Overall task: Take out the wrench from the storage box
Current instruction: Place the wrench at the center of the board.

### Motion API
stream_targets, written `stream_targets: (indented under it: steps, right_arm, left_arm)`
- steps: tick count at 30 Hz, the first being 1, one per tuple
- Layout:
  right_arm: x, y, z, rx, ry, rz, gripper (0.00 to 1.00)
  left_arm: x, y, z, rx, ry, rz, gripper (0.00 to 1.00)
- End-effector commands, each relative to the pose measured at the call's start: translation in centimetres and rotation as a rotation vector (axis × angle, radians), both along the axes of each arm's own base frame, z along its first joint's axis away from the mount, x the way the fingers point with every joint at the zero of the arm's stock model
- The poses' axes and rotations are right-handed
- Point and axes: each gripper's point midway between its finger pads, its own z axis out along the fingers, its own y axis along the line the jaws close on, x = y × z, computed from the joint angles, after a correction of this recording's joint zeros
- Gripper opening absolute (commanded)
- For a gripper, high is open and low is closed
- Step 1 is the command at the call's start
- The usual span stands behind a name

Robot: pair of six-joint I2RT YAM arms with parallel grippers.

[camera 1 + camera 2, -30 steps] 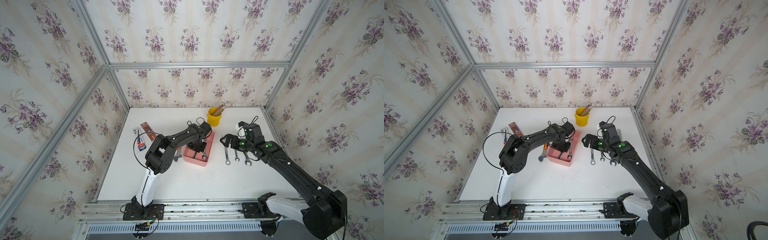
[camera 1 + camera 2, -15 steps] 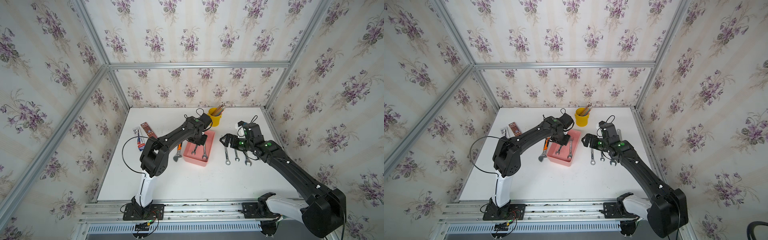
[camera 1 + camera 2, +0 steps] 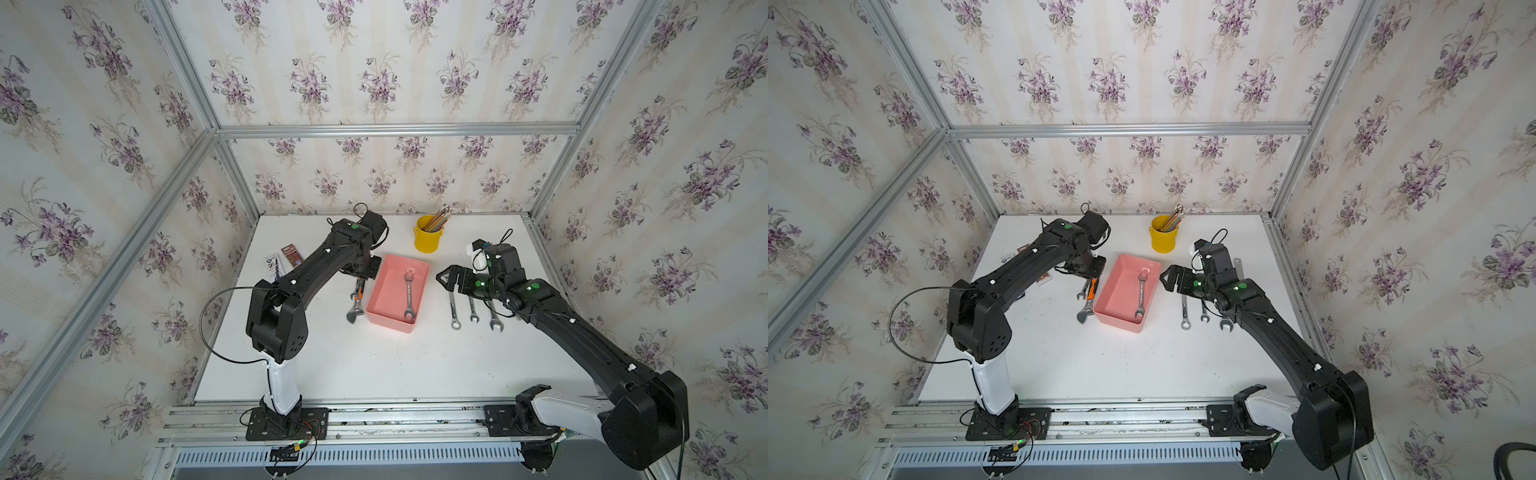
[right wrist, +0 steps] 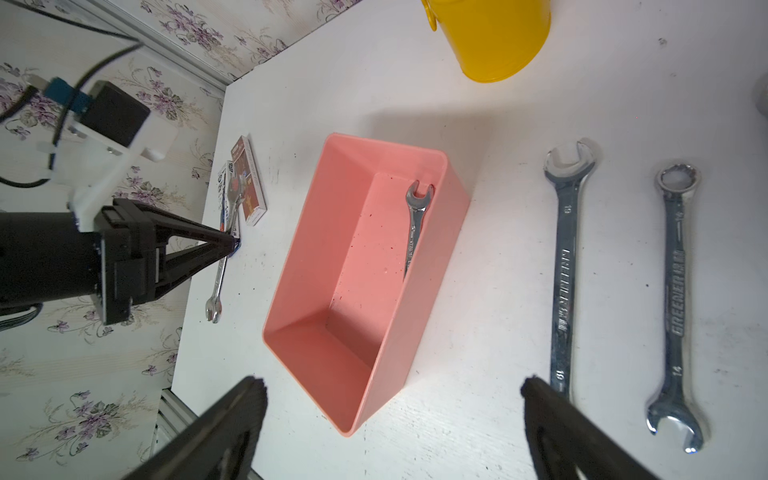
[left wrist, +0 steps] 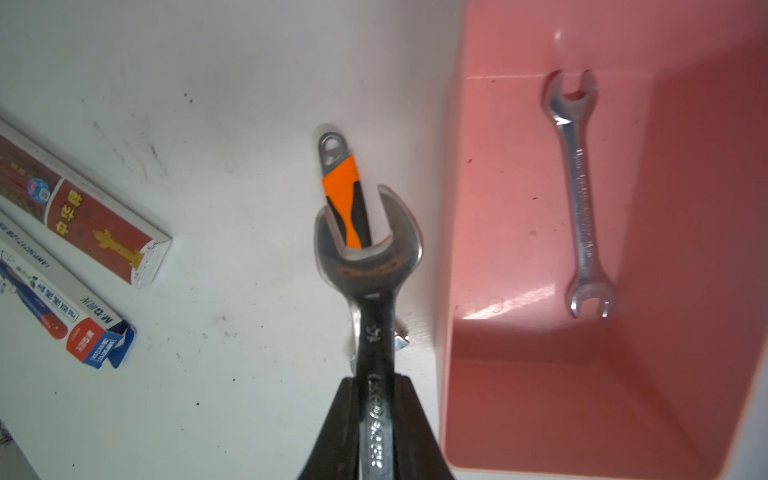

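Now my left hand (image 5: 376,388) grips a big silver metal wrench (image 5: 377,324) over the white tabletop (image 5: 232,266), just beside the salmon-pink plastic storage box (image 5: 519,399). Next I should lower it and let go. My right hand (image 4: 392,386) is wide open.

The salmon-pink rectangular plastic storage box (image 3: 388,295) is plain, with a slim silver double-ended wrench (image 3: 409,296) bright against it. The grey steel open-ended wrench (image 5: 374,316) shows rusty brown marks in its mouth, though these may be only a reflection. The adjustable wrench with an orange-and-black handle (image 5: 347,208), the yellow cylindrical metal cup (image 3: 427,240) and a red-and-gold carton (image 5: 95,224) stand out on the white desk (image 3: 374,365). Cream wallpaper (image 3: 374,83) carries purple flower sprays.
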Motion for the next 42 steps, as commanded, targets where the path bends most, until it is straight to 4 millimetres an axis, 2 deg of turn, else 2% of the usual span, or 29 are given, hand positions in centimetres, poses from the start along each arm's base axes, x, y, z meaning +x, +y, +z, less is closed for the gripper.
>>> stream_targets:
  steps: [1,6,13,22,27,31,35,39,42]
  right_arm:
    - [0.4,0.3,0.7,0.012,-0.025,0.015,1.00]
    - [0.4,0.4,0.9,0.001,-0.026,0.025,1.00]
    - [0.1,0.2,0.7,-0.014,-0.020,0.028,1.00]
    - [-0.2,0.0,0.3,-0.020,-0.010,0.029,1.00]
    - [-0.3,-0.1,0.2,-0.024,-0.007,0.029,0.99]
    - [-0.4,-0.2,0.3,-0.025,-0.014,0.031,1.00]
    - [-0.3,-0.4,0.7,-0.026,-0.020,0.028,1.00]
    - [-0.3,-0.6,0.9,-0.031,-0.027,0.025,1.00]
    - [-0.2,-0.9,1.0,-0.033,-0.032,0.020,1.00]
  left_arm:
    - [0.6,1.8,-1.4,0.017,-0.001,0.016,0.14]
    - [1.5,3.4,-5.0,0.019,0.030,0.068,0.14]
    - [1.6,4.6,-10.1,0.036,0.111,0.111,0.15]
    - [1.1,5.9,-12.9,0.051,0.155,0.178,0.17]
    - [0.5,6.6,-14.0,0.070,0.175,0.192,0.25]
    - [0.7,6.8,-12.8,0.070,0.160,0.192,0.35]
    - [1.1,6.3,-9.5,0.036,0.116,0.201,0.37]
    - [1.0,4.1,-4.9,-0.043,0.048,0.189,0.37]
    - [0.5,1.3,-1.5,-0.115,-0.005,0.163,0.37]
